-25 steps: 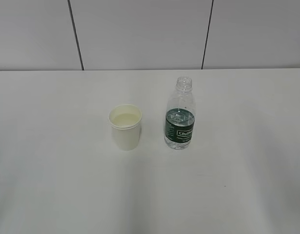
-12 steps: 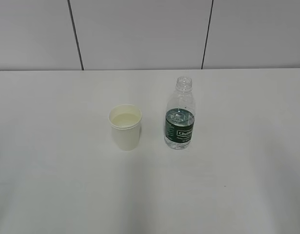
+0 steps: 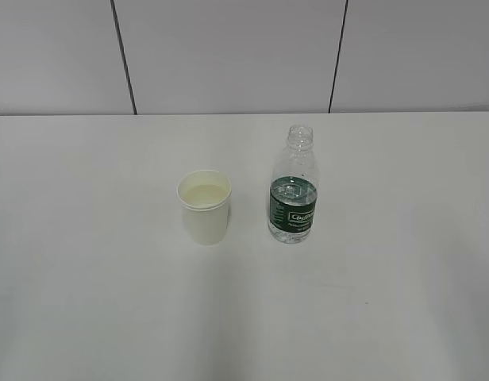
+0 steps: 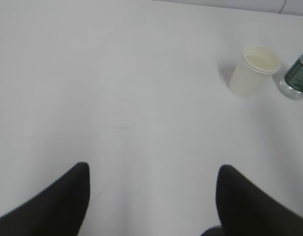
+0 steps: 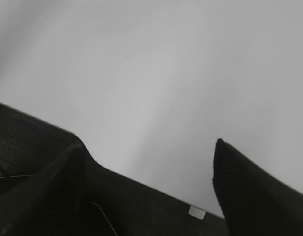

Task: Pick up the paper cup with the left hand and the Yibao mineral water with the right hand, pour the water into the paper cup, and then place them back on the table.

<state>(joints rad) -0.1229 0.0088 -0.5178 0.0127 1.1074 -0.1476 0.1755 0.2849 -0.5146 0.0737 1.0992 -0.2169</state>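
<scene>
The paper cup (image 3: 204,206) stands upright on the white worktop (image 3: 86,302), about in the middle between its left and right edges and nearer to the far edge than to the near one. There is pale liquid inside it. The Yibao mineral water (image 3: 293,186) stands upright just beside the cup, on its right, with a small gap between them. The bottle has no cap, and a little water is at the level of its dark green label.

In the exterior view no arm is visible. In the left wrist view the left gripper (image 4: 151,196) hangs over a bare part of the worktop with its two black fingers (image 4: 68,201) wide apart and nothing between them; the cup (image 4: 252,71) and the bottle (image 4: 296,78) are well apart from it, toward the far right. In the right wrist view the right gripper (image 5: 149,179) also has its fingers (image 5: 245,182) apart and holds nothing, with the near edge of the white worktop (image 5: 166,64) and the dark area beyond it under it.
</scene>
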